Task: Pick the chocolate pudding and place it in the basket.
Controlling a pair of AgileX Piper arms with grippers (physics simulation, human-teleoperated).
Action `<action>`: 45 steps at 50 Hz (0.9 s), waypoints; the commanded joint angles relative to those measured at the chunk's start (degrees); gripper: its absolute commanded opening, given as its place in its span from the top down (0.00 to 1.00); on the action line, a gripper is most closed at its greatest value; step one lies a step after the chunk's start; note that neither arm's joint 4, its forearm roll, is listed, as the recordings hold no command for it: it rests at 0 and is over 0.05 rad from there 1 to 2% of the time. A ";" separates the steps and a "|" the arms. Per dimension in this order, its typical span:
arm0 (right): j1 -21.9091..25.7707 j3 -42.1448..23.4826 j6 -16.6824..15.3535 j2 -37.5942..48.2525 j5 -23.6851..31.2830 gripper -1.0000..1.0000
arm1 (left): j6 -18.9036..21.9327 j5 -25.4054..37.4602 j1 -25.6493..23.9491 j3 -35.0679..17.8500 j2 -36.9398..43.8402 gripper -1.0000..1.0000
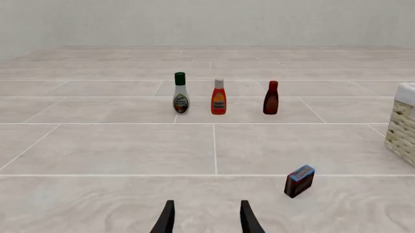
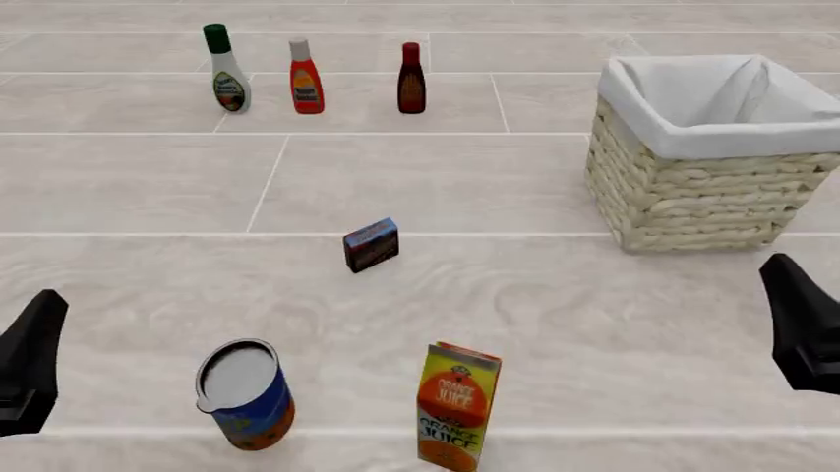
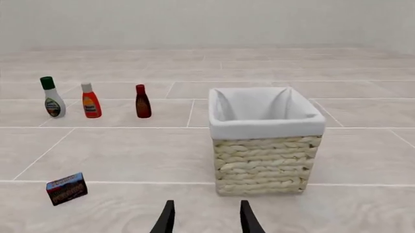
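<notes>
Left wrist view: the left gripper (image 1: 207, 221) showed only its two dark fingertips, parted with bare floor between them — released, holding nothing. The chocolate pudding (image 1: 299, 181) stood on the pale tiled surface ahead of the fingers and off to one side, well apart from them, blue top edge up, turned at an angle. Further off, a row of three bottles: a white dressing bottle (image 1: 181, 93) with a green cap, an orange-red sauce bottle (image 1: 218, 97), a dark brown sauce bottle (image 1: 271, 98). A corner of the basket (image 1: 403, 127) cut in at the frame edge.

Front view: the pudding carton sat near the middle of the surface, between the bottle row and the near items — an open can (image 2: 243, 393) and a tall orange juice carton (image 2: 457, 405). The wicker basket stood to its right, well apart, white lining folded over the rim, nothing visible inside. Both arms were only dark shapes at the edges; finger state could not be told here.

Right wrist view: the right gripper (image 3: 207, 219) had its fingertips spread and empty, the basket just ahead, the pudding off to the side.

Judgement: small stiff cardboard box, probably light, easy to tip. Best pinched across the two broad faces near mid-height, after turning the wrist to match its angle.
</notes>
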 commanded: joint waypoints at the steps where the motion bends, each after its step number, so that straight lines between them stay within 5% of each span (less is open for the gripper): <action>1: 0.85 -1.11 -0.27 9.79 -7.72 0.00 | 0.00 0.00 0.00 0.00 0.00 0.00; 6: 1.78 -1.45 -0.93 16.62 -12.40 0.00 | 0.00 0.00 0.00 0.00 0.00 0.00; 24: 6.23 -10.88 0.59 33.23 -15.54 0.00 | 0.00 0.00 0.00 0.00 0.00 0.00; 45: 12.69 -16.59 1.57 42.29 -18.90 0.00 | 0.00 0.00 0.00 0.00 0.00 0.00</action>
